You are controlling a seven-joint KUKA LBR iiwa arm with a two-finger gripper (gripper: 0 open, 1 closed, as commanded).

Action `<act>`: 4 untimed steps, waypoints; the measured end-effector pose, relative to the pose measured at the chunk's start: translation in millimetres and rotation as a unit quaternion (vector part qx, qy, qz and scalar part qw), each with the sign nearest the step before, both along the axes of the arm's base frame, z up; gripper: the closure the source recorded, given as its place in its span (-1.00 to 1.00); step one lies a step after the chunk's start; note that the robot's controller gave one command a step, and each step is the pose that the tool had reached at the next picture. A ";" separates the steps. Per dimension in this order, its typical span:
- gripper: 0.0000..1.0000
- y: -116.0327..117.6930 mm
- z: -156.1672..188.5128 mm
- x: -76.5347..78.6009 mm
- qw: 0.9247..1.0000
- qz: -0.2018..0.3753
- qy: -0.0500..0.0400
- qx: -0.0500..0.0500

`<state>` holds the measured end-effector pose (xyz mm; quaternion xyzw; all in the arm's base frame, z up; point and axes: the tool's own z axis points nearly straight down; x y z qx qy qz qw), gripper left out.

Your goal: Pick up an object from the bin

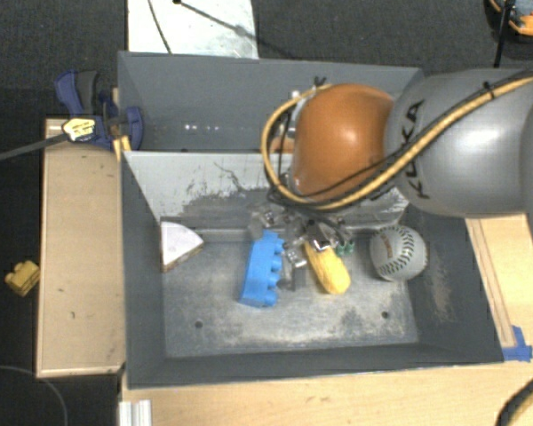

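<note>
- Where the claw [298,254] hangs low under the orange cover [338,140], mid-bin, it sits between two things; whether it is spread or pressed together I cannot tell.
- Just left of it, touching or nearly so, lies a blue toothed block [263,270]. Its long axis runs from the back toward the front, leaning slightly left.
- Just right lies a yellow oblong piece [328,272], slanted the other way.
- Either looks a likely pick, though each would crowd a grasp on the other.
- Further right sits a baseball [397,252], apart from both.
- Far left, a white wedge [178,240] lies by the bin [144,273] wall, well clear.
</note>
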<state>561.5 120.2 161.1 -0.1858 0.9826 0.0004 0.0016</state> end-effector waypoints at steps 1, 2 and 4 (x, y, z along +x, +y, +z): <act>-1.00 -18.6 -13.0 17.2 0.995 0.099 -0.001 0.000; -1.00 -6.2 -80.4 29.3 0.973 0.229 -0.002 -0.001; 1.00 -5.8 -89.9 32.1 0.943 0.332 -0.001 -0.001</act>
